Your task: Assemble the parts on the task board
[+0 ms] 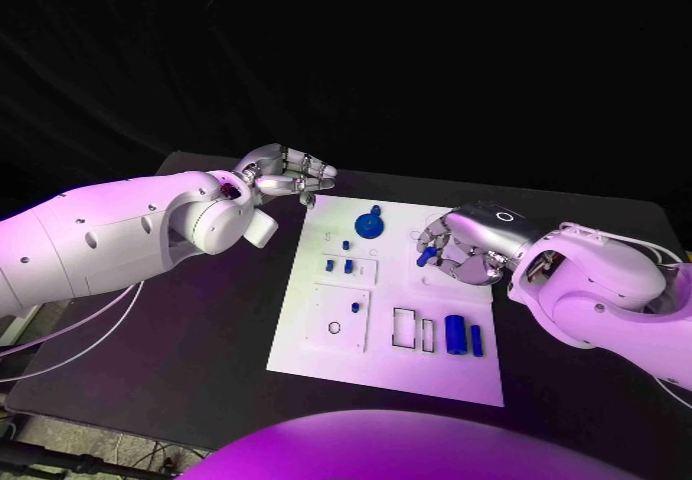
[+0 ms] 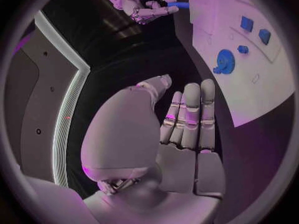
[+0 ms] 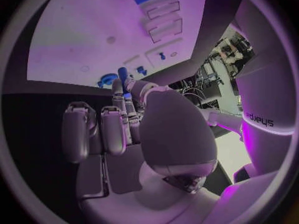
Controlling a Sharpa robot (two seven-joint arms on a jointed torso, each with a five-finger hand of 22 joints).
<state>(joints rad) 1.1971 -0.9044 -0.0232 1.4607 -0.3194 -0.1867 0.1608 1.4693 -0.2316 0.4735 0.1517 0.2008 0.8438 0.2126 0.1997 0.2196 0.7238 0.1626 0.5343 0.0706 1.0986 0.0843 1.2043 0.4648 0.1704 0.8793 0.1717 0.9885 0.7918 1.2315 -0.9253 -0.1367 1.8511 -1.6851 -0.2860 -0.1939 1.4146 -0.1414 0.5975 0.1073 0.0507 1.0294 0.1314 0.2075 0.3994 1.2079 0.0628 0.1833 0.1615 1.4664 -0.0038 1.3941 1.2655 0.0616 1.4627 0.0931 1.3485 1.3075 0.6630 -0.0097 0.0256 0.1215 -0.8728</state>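
- Reaching in from the left edge of the head view, the left hand [image 1: 286,172] hovers over the black surface [image 1: 202,330] just beyond the far left corner of the task board [image 1: 378,375]; its silver fingers lie side by side, curled slightly, and it holds nothing.
- Flat, white and rectangular, the task board lies in the middle of the surface, with shallow outlined recesses and small holes cut into it.
- A round blue gear-like part [image 1: 371,224] with a toothed rim sits near the board's far edge.
- Two small blue blocks [image 1: 340,266] sit in a recess left of centre.
- Two blue cylinders [image 1: 463,336] lie side by side near the board's right edge.
- Bent inward over the board's right side, the right hand [image 1: 464,243] pinches a short blue peg [image 1: 426,257] between thumb and fingertip.
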